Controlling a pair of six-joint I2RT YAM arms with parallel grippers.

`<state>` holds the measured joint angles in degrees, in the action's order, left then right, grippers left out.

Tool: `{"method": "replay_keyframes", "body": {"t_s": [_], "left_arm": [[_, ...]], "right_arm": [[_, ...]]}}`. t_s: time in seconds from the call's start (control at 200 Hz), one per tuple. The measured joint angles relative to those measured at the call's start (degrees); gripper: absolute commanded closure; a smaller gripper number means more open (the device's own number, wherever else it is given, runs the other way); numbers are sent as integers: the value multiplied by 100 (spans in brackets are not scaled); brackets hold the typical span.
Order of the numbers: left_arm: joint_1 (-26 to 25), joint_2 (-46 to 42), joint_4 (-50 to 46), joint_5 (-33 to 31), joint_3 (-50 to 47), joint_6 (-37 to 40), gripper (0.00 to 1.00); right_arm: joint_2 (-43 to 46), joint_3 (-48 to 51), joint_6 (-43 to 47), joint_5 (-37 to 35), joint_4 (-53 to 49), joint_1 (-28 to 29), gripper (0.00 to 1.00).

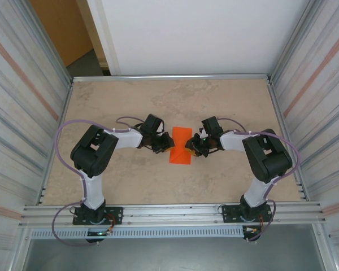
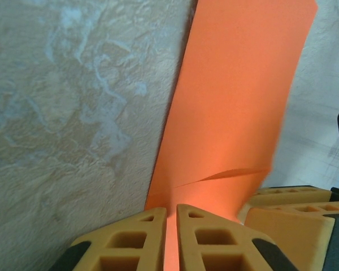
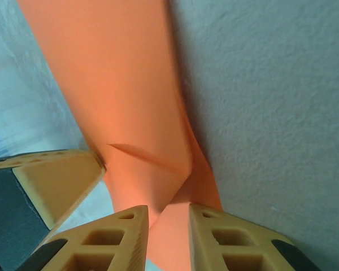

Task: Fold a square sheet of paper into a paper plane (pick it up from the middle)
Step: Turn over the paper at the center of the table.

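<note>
Paper (image 1: 181, 145), smooth orange, creased, not yet pinched by left gripper (image 2: 170, 212), slightly open at it; right gripper (image 3: 168, 212) ajar around it.

The top view looks down from above and behind onto the whole table (image 1: 130, 101). Both wrist views look close and low from opposite sides, sharing the paper (image 1: 181, 145).

Smooth matt orange paper (image 1: 181, 141) lies on a rough, mottled stone-look table (image 1: 130, 96).
</note>
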<state>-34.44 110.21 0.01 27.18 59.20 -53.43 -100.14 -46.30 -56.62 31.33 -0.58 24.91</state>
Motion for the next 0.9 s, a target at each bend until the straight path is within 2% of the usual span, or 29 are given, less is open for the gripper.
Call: {"method": "replay_keyframes", "body": {"t_s": [0.621, 0.897], "left_arm": [[0, 0, 4, 0, -7, -2, 87], [0, -2, 4, -2, -7, -2, 87]], "right_arm": [[-17, 2, -22, 42, 483, 2, 85], [-17, 116, -260, -33, 472, 26, 79]]}}
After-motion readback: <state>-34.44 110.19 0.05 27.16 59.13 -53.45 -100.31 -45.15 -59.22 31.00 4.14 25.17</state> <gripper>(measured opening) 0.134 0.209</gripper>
